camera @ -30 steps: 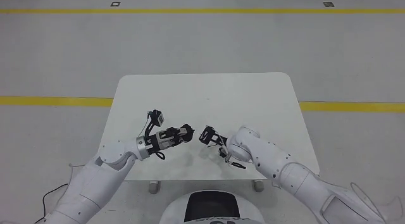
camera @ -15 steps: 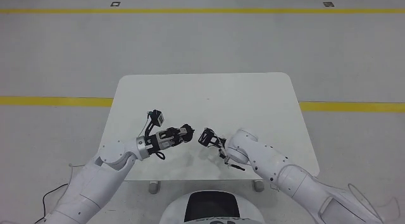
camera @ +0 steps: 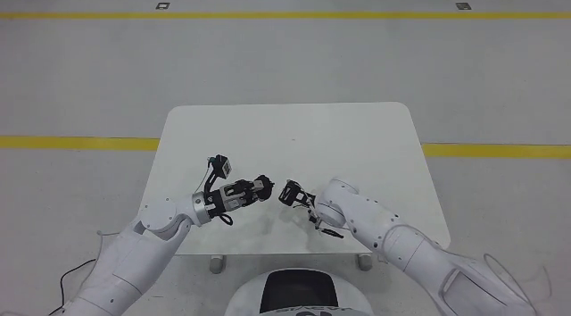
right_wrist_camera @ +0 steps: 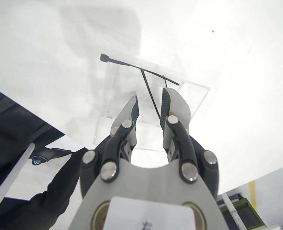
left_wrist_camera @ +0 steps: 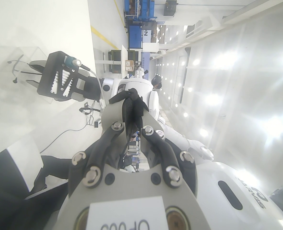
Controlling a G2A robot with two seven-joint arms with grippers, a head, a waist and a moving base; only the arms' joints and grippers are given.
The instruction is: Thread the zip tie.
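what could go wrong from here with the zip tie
The right gripper is open with the zip tie running between its fingers, close against one pad, so closing may catch it off-centre and let it slip. Its fingertips sit right at the clear stand, which a push might shift. In the top view the left gripper is close by, so the two could bump.

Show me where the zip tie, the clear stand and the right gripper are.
zip tie (right_wrist_camera: 141, 69): right wrist view, middle of the black strap.
clear stand (right_wrist_camera: 196, 94): right wrist view, bare top face near a corner.
right gripper (right_wrist_camera: 150, 93): right wrist view, midway between its fingertips.
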